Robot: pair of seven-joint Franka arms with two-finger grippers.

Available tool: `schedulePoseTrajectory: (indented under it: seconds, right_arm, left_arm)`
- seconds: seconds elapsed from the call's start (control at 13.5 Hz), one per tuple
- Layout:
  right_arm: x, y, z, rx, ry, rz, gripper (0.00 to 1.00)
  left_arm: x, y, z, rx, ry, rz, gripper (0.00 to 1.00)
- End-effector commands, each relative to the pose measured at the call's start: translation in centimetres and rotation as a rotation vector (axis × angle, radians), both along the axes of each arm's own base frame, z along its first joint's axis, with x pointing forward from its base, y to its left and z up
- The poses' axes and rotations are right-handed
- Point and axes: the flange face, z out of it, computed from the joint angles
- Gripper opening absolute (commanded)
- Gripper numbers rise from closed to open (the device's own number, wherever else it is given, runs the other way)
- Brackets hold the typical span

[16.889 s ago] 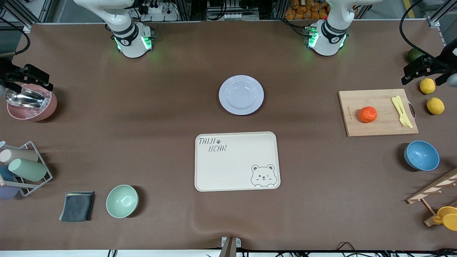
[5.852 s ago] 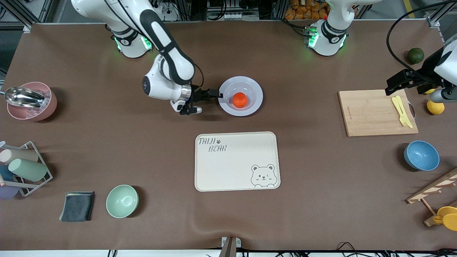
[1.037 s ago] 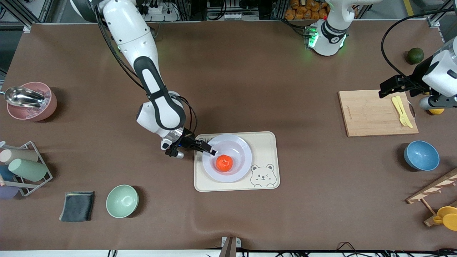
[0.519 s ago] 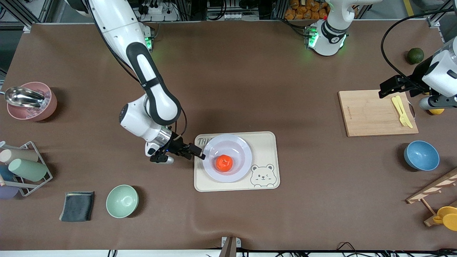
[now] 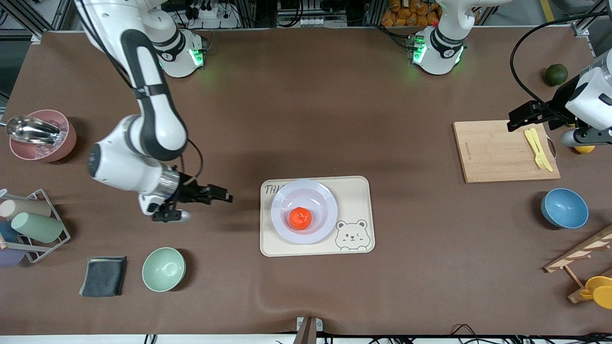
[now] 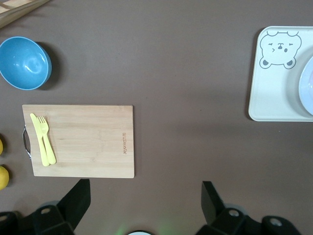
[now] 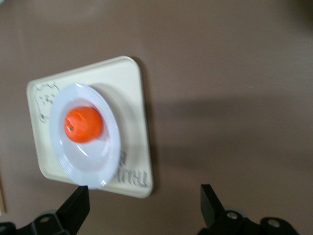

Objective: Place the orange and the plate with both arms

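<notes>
I see the orange sitting in the sunken centre of the plate, and the plate resting on the beige bear tray in the middle of the table, covering part of the printed lettering. In my right wrist view the orange lies in the plate on the tray, with nothing touching either of them.

My right gripper is above bare tablecloth, toward the right arm's end of the table from the tray and apart from it. Its 2 fingers are spread wide with nothing between them.

My left gripper waits over the edge of the wooden cutting board at the left arm's end of the table. Its fingers are also spread, holding nothing. On the board lie 2 pieces of yellow cutlery. The blue bowl sits nearer to the front camera than the board, and the dark green fruit sits farther from it.

A green bowl and a folded dark cloth lie toward the right arm's end, nearer to the front camera than the right gripper's patch of cloth.
</notes>
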Motion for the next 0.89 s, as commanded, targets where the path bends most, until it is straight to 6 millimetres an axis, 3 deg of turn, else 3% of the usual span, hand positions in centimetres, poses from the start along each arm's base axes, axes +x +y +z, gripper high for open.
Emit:
schedulePoseTrajectory:
  seconds: [0.0,0.15,0.44,0.67,0.74,0.81]
  right_arm:
    - [-1.1,-2.4,3.8,-0.068,0.028,0.063,1.00]
    - [-0.7,-4.3,6.2,-0.126,0.042,0.107,1.00]
    - [-0.3,-9.0,13.6,-0.245,0.101,0.175,1.00]
    - [-1.7,-11.2,18.3,-0.338,0.059,0.202,1.00]
    - [-1.9,-12.7,19.0,-0.351,0.060,0.198,1.00]
    - [-2.4,-12.5,19.5,-0.359,0.068,0.232,1.00]
  left_arm:
    - [-0.1,0.3,0.1,-0.006,-0.009,-0.019,1.00]
    - [0.0,0.1,0.0,-0.006,-0.011,-0.022,1.00]
    - [0.1,0.1,-0.1,-0.007,-0.011,-0.021,1.00]
    - [0.2,0.1,-0.3,-0.007,-0.008,-0.021,1.00]
    - [0.2,0.1,-0.3,-0.007,-0.008,-0.021,1.00]
    - [0.2,0.2,-0.3,-0.007,-0.008,-0.020,1.00]
